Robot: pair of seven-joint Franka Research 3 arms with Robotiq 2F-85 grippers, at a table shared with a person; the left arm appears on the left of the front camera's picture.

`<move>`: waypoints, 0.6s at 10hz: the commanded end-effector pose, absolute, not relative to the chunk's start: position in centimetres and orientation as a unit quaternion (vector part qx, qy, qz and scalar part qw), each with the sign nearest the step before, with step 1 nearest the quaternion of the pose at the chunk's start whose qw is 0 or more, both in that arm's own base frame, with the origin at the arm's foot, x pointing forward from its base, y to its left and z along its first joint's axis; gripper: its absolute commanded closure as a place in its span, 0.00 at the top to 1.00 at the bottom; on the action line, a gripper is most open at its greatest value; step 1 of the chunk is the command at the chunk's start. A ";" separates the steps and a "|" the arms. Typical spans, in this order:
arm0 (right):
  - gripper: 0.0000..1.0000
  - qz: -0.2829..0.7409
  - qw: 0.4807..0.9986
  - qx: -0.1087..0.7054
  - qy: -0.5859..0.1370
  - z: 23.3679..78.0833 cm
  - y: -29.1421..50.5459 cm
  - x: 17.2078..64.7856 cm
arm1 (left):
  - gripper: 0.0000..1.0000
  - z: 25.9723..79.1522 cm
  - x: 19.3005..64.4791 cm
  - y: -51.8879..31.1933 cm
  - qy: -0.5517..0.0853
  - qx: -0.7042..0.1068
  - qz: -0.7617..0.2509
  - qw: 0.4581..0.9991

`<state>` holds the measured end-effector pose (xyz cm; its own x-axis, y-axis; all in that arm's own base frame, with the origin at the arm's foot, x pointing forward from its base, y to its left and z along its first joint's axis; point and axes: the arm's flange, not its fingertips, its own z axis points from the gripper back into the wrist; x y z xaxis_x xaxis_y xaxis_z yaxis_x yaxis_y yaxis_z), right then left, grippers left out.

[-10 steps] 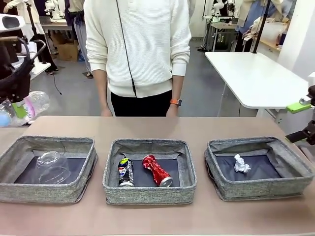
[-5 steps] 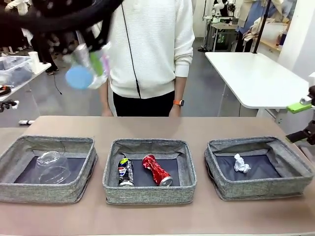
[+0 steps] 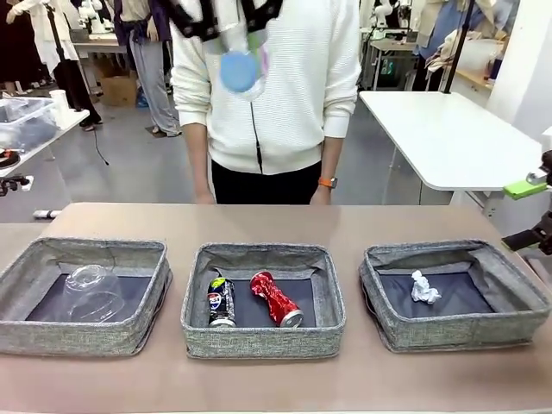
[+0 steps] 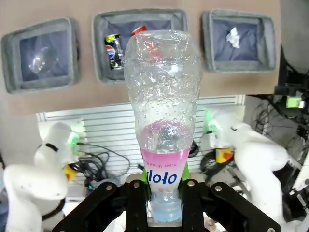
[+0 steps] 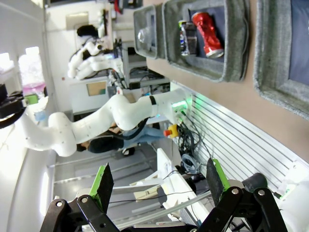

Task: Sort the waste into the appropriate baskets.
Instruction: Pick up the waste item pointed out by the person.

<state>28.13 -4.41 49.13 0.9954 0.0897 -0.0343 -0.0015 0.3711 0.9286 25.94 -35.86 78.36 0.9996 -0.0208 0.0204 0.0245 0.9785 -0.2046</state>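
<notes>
High above the table, my left gripper is shut on a small clear bottle, blue cap toward the camera. In the left wrist view the bottle stands up from the gripper, held near its cap. Three grey baskets sit in a row. The left basket holds a clear cup. In the middle basket lie a dark can and a red can. The right basket holds a paper ball. My right gripper hangs open at the right edge, empty.
A person in a white sweater stands at the far side of the table, hands down at the edge. A white side table stands at the back right. Bare brown tabletop runs behind and in front of the baskets.
My left gripper has swung the bottle from the far left, up and rightward, to high over the middle basket. The person shifted slightly right. The right gripper has stayed put.
</notes>
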 end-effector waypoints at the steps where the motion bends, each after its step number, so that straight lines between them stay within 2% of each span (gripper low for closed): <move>1: 1.00 0.032 0.822 0.567 0.038 49.3 -4.5 28.2 | 0.22 79.4 25.1 -37.4 -0.023 -0.102 0.017 0.994; 6: 1.00 0.032 0.822 0.567 0.038 49.3 -4.5 28.2 | 0.22 78.7 25.9 -36.6 -0.009 -0.108 0.004 0.994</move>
<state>28.13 -4.41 49.13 0.9954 0.0897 -0.0343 -0.0015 0.3710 0.9286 26.09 -37.04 78.58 0.9999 0.0150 0.0022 -0.0142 0.9757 -0.2187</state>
